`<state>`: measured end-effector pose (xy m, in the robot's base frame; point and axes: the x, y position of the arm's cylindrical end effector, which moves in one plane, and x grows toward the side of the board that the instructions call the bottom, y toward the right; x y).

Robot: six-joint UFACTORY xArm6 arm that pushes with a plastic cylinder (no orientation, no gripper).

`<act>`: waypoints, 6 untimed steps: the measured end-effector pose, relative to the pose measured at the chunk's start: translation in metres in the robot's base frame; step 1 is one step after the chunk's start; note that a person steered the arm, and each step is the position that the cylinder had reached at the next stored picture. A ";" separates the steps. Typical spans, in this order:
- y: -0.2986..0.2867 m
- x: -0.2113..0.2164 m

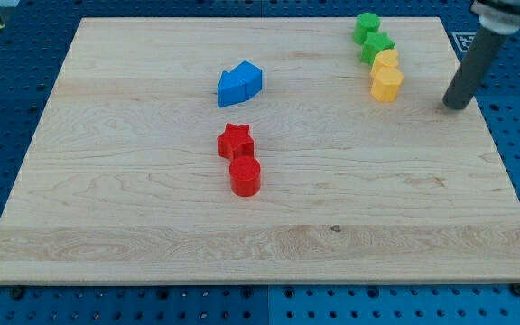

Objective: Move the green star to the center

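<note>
The green star (376, 47) sits near the view's top right on the wooden board (152, 226), touching a green cylinder (366, 26) above it and a yellow block (386, 61) below it. A second yellow block, a hexagon-like shape (387, 85), lies just below that. My tip (457, 105) rests on the board to the right of the yellow blocks, apart from them, and lower right of the green star.
Two blue blocks (239, 83) sit together left of the board's top middle. A red star (236, 141) and a red cylinder (245, 176) touch near the centre. The board's right edge is close to my tip.
</note>
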<state>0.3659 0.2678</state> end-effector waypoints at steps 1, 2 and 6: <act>-0.012 -0.055; -0.052 -0.090; -0.143 -0.099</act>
<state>0.2670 0.1246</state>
